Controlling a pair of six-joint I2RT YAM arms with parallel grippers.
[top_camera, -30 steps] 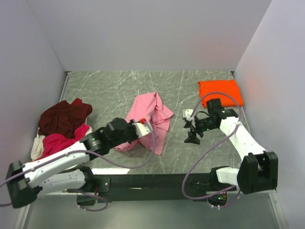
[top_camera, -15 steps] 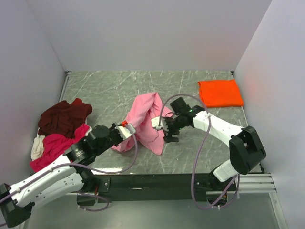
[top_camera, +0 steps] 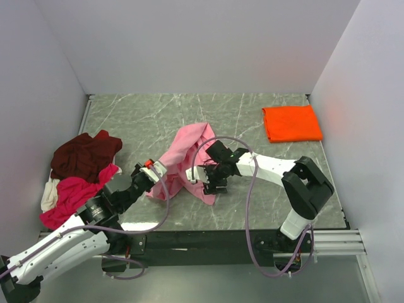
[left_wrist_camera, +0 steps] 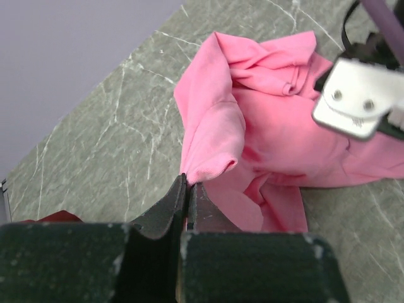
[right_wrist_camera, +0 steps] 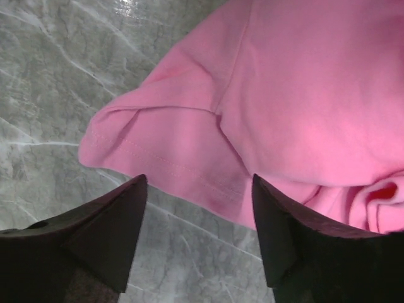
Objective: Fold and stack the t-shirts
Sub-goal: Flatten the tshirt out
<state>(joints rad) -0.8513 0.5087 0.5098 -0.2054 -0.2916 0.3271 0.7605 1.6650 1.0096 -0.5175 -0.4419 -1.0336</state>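
The left gripper (left_wrist_camera: 187, 184) pinches only a thin fold of the crumpled light pink cloth t-shirt (left_wrist_camera: 271, 139) at its left edge, so a pull may slip it free; the right gripper (right_wrist_camera: 199, 184), spread over its hem, may catch two layers. A folded bright orange t-shirt (top_camera: 291, 123) lies at the far right corner of the grey marbled bench (top_camera: 158, 117), walled by plain pale panels (top_camera: 189, 44)

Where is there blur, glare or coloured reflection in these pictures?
Top external: evenly lit and sharp; the orange t-shirt throws an orange tint on the right wall. Left wrist: the pink t-shirt is sharp, the near jaws dark and soft. Right wrist: its hem stitching is crisp, with a small glare spot on the marble table.
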